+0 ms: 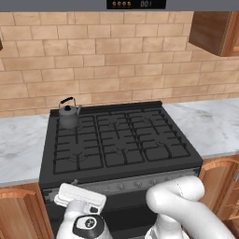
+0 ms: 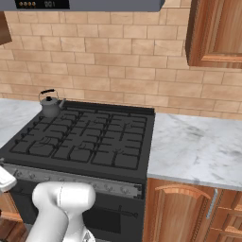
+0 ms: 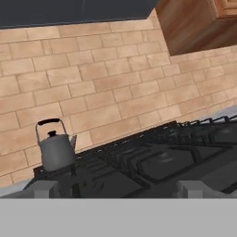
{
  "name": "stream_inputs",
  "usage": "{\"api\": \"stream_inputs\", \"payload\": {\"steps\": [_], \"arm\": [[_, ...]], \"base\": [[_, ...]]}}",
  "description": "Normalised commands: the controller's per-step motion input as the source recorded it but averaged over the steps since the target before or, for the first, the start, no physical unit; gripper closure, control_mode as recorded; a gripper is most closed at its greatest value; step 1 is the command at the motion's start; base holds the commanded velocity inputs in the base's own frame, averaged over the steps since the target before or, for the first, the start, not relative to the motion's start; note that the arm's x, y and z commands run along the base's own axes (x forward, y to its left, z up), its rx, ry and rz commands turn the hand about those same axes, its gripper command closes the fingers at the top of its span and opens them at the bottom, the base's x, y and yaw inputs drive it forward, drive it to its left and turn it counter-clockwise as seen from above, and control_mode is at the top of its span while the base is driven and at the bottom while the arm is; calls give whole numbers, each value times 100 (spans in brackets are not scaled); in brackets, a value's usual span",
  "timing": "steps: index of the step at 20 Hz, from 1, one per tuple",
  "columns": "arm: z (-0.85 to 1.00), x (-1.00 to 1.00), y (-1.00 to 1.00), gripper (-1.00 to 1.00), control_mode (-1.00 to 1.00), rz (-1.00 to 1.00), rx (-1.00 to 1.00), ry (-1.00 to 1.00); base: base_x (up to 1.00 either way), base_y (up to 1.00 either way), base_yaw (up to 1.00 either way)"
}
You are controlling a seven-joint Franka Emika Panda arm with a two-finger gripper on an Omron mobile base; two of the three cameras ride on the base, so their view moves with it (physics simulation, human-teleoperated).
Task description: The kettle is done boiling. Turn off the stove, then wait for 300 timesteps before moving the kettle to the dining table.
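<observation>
The kettle (image 1: 69,115) is dark grey with a black arched handle. It stands upright on the back left burner of the black stove (image 1: 121,140). The kettle (image 2: 50,105) also sits at the stove's (image 2: 85,142) far left corner, and in the hand view the kettle (image 3: 56,150) is at lower left, behind the grates. My gripper (image 1: 77,187) hangs low in front of the left end of the stove's grey knob strip (image 1: 135,184). Well short of the kettle, the gripper (image 3: 118,190) is open, its fingertips wide apart with nothing between them. The dining table is out of view.
Marble countertop (image 1: 18,144) flanks the stove on the left, and more countertop (image 2: 198,146) lies on the right, over wooden base cabinets (image 2: 179,212). A brick wall (image 1: 116,60) backs the range. A wooden upper cabinet (image 2: 215,33) hangs at right, and a range hood (image 1: 135,4) is overhead.
</observation>
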Motion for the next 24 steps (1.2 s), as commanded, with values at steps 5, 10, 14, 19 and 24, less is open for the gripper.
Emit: {"api": "stream_inputs", "payload": {"steps": [5,10,14,19,24], "arm": [[62,6,0,-100,-100,-8,16,18],[62,15,0,-100,-100,-7,14,21],[54,33,0,-100,-100,-2,12,27],[45,48,0,-100,-100,0,12,34],[33,56,5,-100,-100,0,9,32]], "base": [[0,0,0],[0,0,0],[0,0,0],[0,0,0],[0,0,0]]}}
